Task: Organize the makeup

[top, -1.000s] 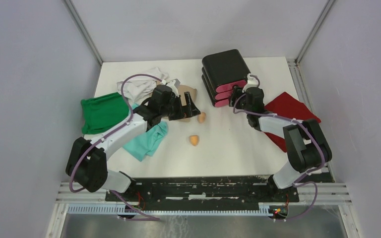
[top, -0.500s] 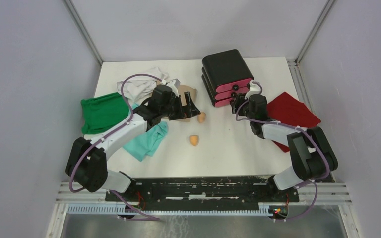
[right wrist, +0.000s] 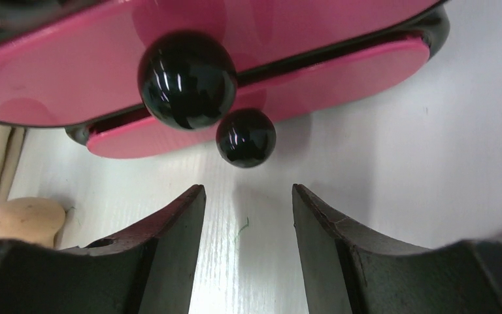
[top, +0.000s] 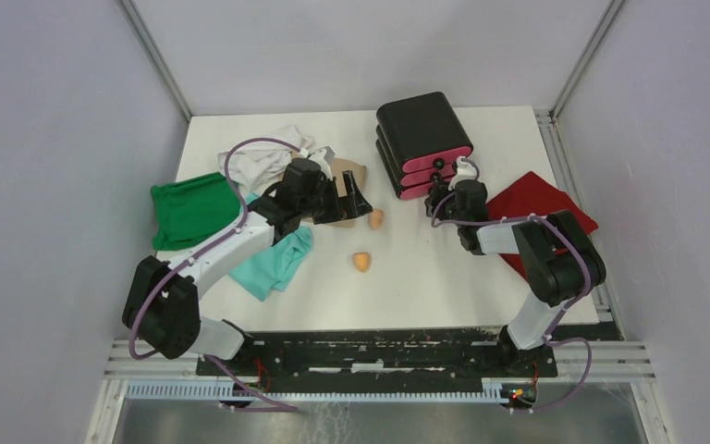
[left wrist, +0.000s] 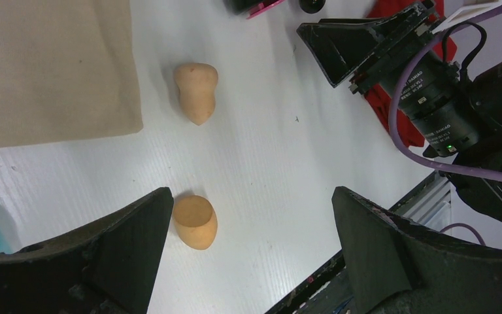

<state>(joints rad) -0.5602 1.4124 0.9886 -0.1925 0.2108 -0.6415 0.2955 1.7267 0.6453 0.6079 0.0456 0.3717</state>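
Observation:
Two orange egg-shaped sponges lie on the white table: one (top: 376,218) by the beige cloth, one (top: 361,262) nearer the front. In the left wrist view they show as the far sponge (left wrist: 196,91) and the near sponge (left wrist: 195,221). My left gripper (top: 359,202) is open and empty above them; the near sponge sits just inside its left finger (left wrist: 121,252). My right gripper (right wrist: 248,196) is open and empty, low on the table just before the lower drawer knob (right wrist: 246,137). The compacts, bottle and puff are out of view.
The black box with pink drawers (top: 423,143) stands at the back right. A red cloth (top: 545,211) lies right of my right gripper (top: 437,191). Beige (top: 349,172), white (top: 261,159), green (top: 189,209) and teal (top: 277,261) cloths lie on the left.
My right arm has swung its elbow in and its gripper has dropped a little back from the pink drawers toward the table. The left arm and sponges have not moved.

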